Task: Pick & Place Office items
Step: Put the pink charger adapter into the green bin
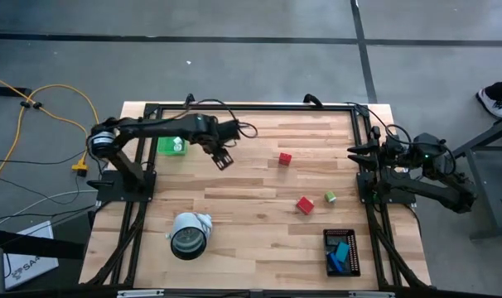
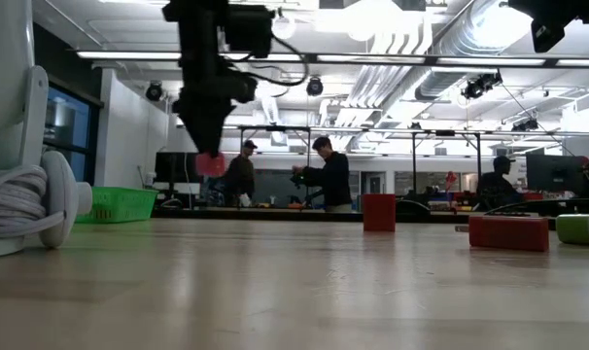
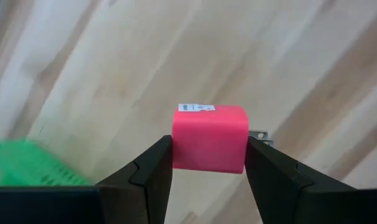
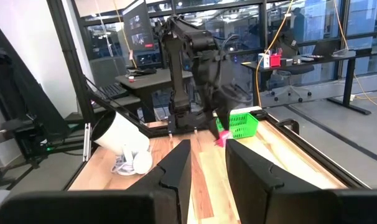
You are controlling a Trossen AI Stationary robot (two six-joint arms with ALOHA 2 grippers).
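Note:
My left gripper (image 1: 224,160) hangs over the far left part of the table, just right of the green tray (image 1: 172,146), shut on a pinkish-red block (image 3: 210,138) with a small white label. Two red blocks (image 1: 284,158) (image 1: 305,204) and a green cube (image 1: 330,197) lie flat on the wood at mid-right. Blue and teal bits (image 1: 340,253) lie in the black tray (image 1: 328,240) at the near right. My right gripper (image 4: 207,165) waits at the table's right edge, level, its fingers a narrow gap apart with nothing between them. My left gripper pinches the pinkish-red block by two opposite sides (image 3: 178,149) between its two fingers. The fingers come from above, pointing steeply down. In the low view the block (image 2: 211,163) sits at the fingers' free ends, lifted well clear of the table.
A big white-and-grey device with a coiled cable lies at the near left. The dark frame rail (image 1: 251,108) runs round the table's edges. Bare wood shows in the middle of the table. People stand in the room beyond the far edge.

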